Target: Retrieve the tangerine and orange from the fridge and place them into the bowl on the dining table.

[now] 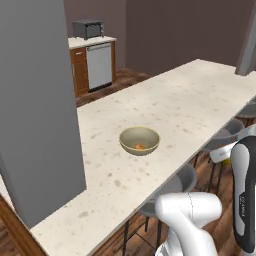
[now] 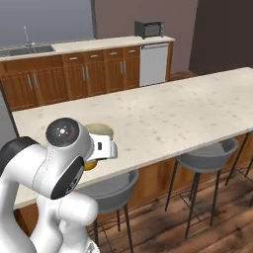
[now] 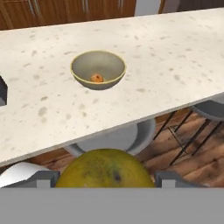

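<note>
A big yellow-orange orange sits between my gripper's fingers, which are shut on it, out in front of the dining table's near edge. Ahead on the cream speckled top stands the beige bowl with a small tangerine inside. The left base view shows the bowl holding the tangerine mid-table. From the right base, my arm hides most of the bowl, and a bit of the orange peeks under the hand. The grey fridge rises at the left.
Grey stools stand along the table's near side over the wooden floor, one right below my hand. Far wall counters carry a sink, a dishwasher and a microwave.
</note>
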